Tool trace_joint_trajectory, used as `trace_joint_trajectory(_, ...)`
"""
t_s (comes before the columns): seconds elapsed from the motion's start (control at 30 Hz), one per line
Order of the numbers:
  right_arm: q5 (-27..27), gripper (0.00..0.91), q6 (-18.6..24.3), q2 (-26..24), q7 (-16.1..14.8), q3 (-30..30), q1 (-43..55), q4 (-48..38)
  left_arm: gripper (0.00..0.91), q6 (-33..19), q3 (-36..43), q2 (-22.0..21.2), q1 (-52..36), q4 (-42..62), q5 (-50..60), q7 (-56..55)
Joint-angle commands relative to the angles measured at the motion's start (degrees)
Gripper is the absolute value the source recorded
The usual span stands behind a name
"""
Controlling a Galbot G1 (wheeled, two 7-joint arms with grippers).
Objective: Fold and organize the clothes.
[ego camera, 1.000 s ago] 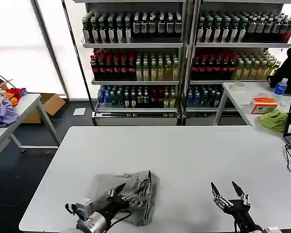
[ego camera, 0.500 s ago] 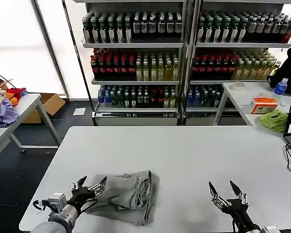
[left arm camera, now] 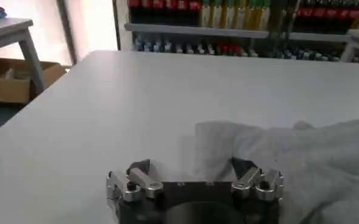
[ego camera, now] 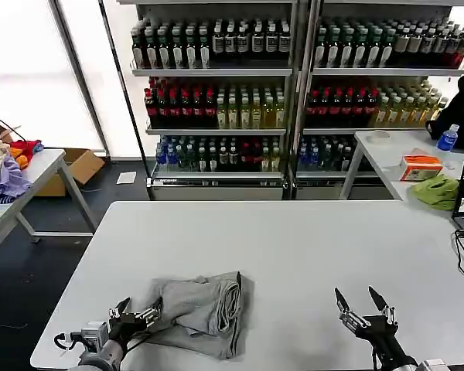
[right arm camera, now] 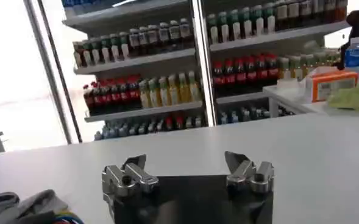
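Item: grey shirt [ego camera: 199, 311], light grey, lying in a loosely folded, somewhat rumpled bundle in the lower left-centre of the head view, on the white table [ego camera: 294, 247] near its front edge; layered folds bunch along the bundle's right side, and no chest print or collar can be made out. Adjacent: left gripper [ego camera: 134, 318], lower left of the frame, just at the bundle's left edge, fingers spread apart and holding nothing; in the left wrist view the same gripper [left arm camera: 194, 176] hovers low with cloth [left arm camera: 301, 158] beside one finger, though contact cannot be confirmed. Right gripper [ego camera: 365, 306], lower right of the frame, well apart from the shirt, fingers likewise spread and empty, poised over bare tabletop. Handling judgement: the fold appears partly made; a neat result likely calls for pinching a single layer at the loose left edge, lifting low, and carrying it across evenly so the stacked folds beneath are not dragged askew. Background: shelves of bottled drinks [ego camera: 216, 108] across the upper frame, an orange box [ego camera: 421, 166] and green cloth [ego camera: 437, 191] at the right. Legible writing: none readable on bottles, box, or shirt.
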Motion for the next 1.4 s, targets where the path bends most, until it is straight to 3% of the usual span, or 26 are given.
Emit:
trace_joint_trajectory(0.03, 0.1, 0.907, 0.0, -0.1, 0.0, 0.1, 0.0, -0.1, 0.282, -0.4, 1.7, -1.7, 0.6, -0.1, 2.0, 0.4)
trace_joint_trajectory(0.1, 0.1, 0.907, 0.0, -0.1, 0.0, 0.1, 0.0, -0.1, 0.101, -0.7, 2.3, -1.9, 0.6, 0.0, 2.0, 0.2)
trace_joint_trajectory(0.2, 0.2, 0.907, 0.1, -0.1, 0.0, 0.3, 0.0, -0.3, 0.0, -1.0, 3.1, -2.0, 0.9, -0.8, 1.9, 0.2)
trace_joint_trajectory(0.77, 0.4, 0.907, 0.2, 0.0, 0.3, 0.1, 0.6, -0.6, 0.01, -3.7, 3.6, -3.4, 0.6, -1.1, 0.8, -0.4)
trace_joint_trajectory(0.97, 0.6, 0.907, 0.2, -0.1, 0.3, 0.3, 0.7, -0.6, 0.01, -4.0, -1.7, -4.4, 0.4, -2.8, -6.5, -1.4)
trace_joint_trajectory(1.23, 1.6, 0.907, 0.3, -0.9, 0.4, 0.9, 1.3, -1.2, 0.01, -1.4, -21.2, 3.7, 1.1, -5.4, -16.2, 1.9)
trace_joint_trajectory(1.4, 1.8, 0.907, 0.3, -1.1, 0.4, 0.5, 1.8, -1.4, 0.01, 1.2, -32.9, 14.8, 1.6, -3.5, -21.5, 4.3)
